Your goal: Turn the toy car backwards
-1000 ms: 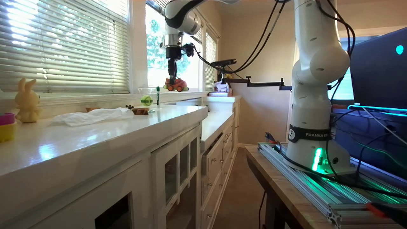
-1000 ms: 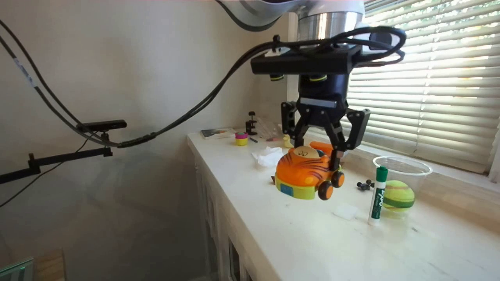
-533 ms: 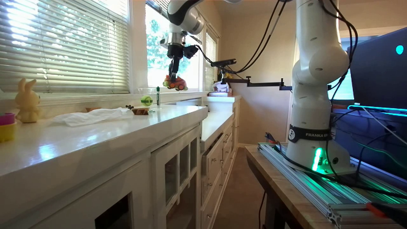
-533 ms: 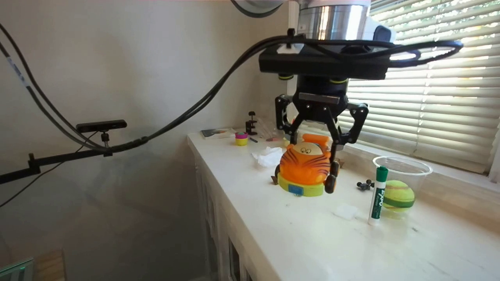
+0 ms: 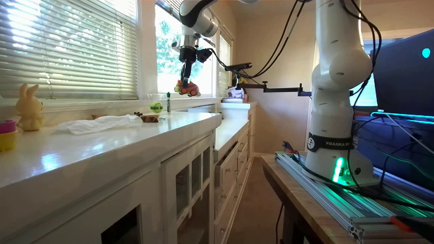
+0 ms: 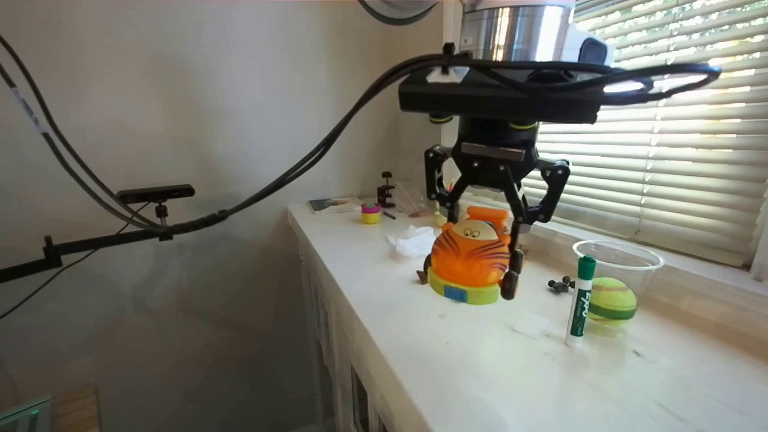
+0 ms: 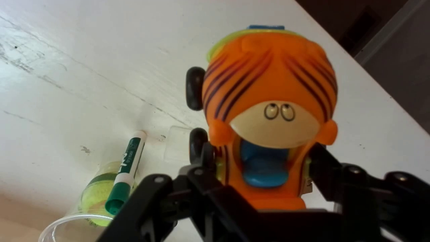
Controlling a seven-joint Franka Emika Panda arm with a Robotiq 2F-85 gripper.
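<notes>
The toy car (image 6: 469,261) is orange with dark stripes, a cream face-like windshield, a lime-green bumper and black wheels. My gripper (image 6: 483,231) is shut on its sides, one finger on each flank. The car hangs above the white counter, slightly tilted. Its striped front faces the camera in this exterior view. The car (image 5: 192,88) also shows in the air in an exterior view, below the gripper (image 5: 184,83). In the wrist view the car (image 7: 272,80) points away from the gripper (image 7: 263,158), with its blue seat between the fingers. Its underside is hidden there.
On the white counter (image 6: 480,372) stand a green-capped marker (image 6: 581,303) and a clear cup (image 6: 618,252) with a tennis ball (image 6: 612,301). A small black piece (image 6: 561,284), white cloth (image 6: 413,242) and yellow rabbit figure (image 5: 29,108) are also there. Window blinds (image 6: 654,150) border the counter.
The gripper has rotated and tilted with the car, swinging the car's front from the side round toward the camera in an exterior view. Over the last half second it has barely moved.
</notes>
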